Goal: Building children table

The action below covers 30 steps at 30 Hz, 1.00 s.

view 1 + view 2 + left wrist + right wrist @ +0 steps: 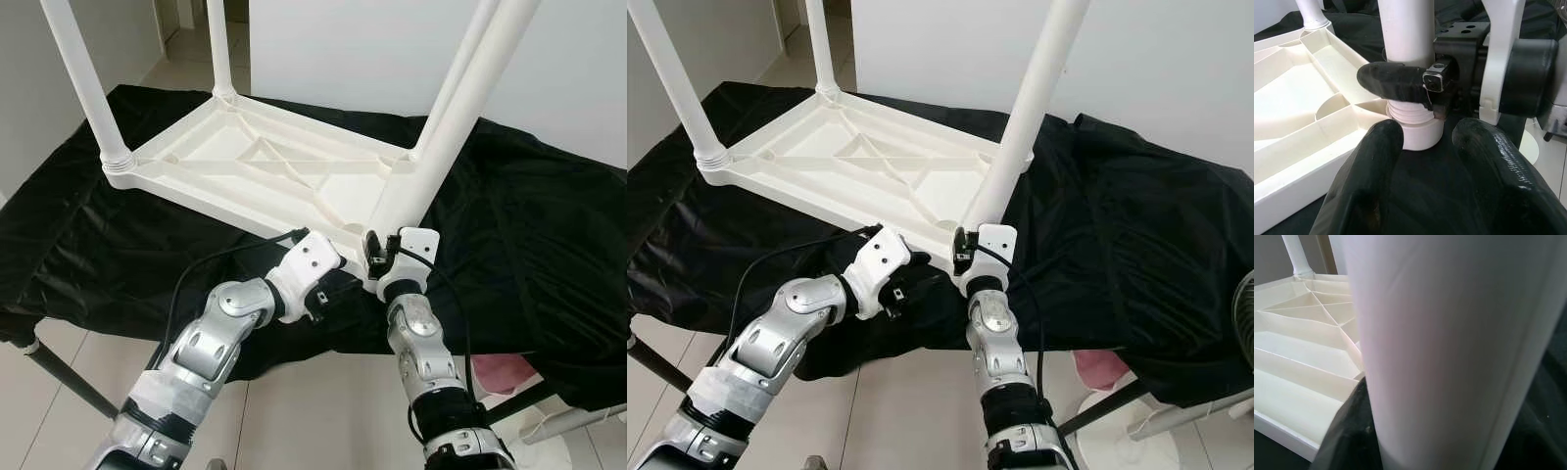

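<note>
While the left claw (1422,147) gapes empty, the right claw (1415,83) clamps the near leg (1024,127), its top cropped.

White walls (333,49), pale tiled floor (294,411), black cloth (529,235) over work surface, perhaps fan base (1107,436).

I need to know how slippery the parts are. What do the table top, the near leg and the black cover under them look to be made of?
Table top: seemingly moulded white plastic, satin, with ribbed underside. Near leg: same smooth white plastic, threaded at its base; the right gripper is shut on it. Black cover: thin, slightly shiny fabric, creased.
</note>
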### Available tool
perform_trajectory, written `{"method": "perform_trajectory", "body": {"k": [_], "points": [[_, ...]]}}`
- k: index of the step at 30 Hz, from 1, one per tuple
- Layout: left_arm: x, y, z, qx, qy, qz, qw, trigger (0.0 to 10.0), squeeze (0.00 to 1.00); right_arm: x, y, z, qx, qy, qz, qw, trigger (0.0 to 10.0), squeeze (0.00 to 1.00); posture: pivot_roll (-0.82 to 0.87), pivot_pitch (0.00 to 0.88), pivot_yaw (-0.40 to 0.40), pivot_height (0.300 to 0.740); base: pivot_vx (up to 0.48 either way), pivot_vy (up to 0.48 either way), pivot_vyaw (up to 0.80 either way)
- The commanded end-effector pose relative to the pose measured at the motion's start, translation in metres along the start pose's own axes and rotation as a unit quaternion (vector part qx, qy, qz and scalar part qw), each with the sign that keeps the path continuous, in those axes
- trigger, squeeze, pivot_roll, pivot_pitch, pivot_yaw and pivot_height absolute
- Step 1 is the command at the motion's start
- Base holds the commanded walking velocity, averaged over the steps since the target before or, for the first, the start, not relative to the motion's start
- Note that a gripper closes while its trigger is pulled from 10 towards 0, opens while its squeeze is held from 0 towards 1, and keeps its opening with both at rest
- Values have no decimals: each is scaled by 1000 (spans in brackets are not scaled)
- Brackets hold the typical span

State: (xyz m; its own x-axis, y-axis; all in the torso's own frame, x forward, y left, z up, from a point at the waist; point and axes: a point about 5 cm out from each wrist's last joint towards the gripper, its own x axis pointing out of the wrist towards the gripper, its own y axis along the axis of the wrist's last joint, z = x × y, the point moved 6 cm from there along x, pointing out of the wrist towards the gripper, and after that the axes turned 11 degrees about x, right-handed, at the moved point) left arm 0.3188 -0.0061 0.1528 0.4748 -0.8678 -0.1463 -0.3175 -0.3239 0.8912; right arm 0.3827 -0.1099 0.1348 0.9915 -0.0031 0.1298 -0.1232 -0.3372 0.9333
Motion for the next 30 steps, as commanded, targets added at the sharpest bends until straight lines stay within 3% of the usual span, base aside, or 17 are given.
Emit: {"method": "perform_trajectory", "body": {"k": [1,6,17,18,26,28,30], "points": [[1,-2,1,-1,2,-5,1000,10000,0,-3,2,-2,11,1,5,1000,10000,1000,26,0,-61,740,0,0,0],[-1,-5,2,2,-4,-10,1000,10000,0,-12,14,9,39,17,32,999,10000,1000,26,0,-54,740,0,0,0],[-2,-5,4,-1,-6,-11,1000,10000,0,-24,17,35,10,40,31,999,10000,1000,30,0,-56,740,0,0,0],[-4,-6,3,1,-5,-13,1000,10000,0,-27,18,40,4,60,28,998,10000,0,34,0,-57,740,0,0,0],[-7,-6,4,2,-6,-14,1000,10000,0,-28,15,37,-16,132,-1,991,10000,0,40,0,-59,740,0,0,0],[-5,-6,2,3,-4,-14,1000,10000,0,-18,16,32,-17,190,-26,981,10000,0,42,0,-63,740,0,0,0],[-5,-5,2,4,-3,-12,1000,10000,0,-13,14,30,-26,211,-39,976,10000,0,44,0,-65,740,0,0,0]]}}
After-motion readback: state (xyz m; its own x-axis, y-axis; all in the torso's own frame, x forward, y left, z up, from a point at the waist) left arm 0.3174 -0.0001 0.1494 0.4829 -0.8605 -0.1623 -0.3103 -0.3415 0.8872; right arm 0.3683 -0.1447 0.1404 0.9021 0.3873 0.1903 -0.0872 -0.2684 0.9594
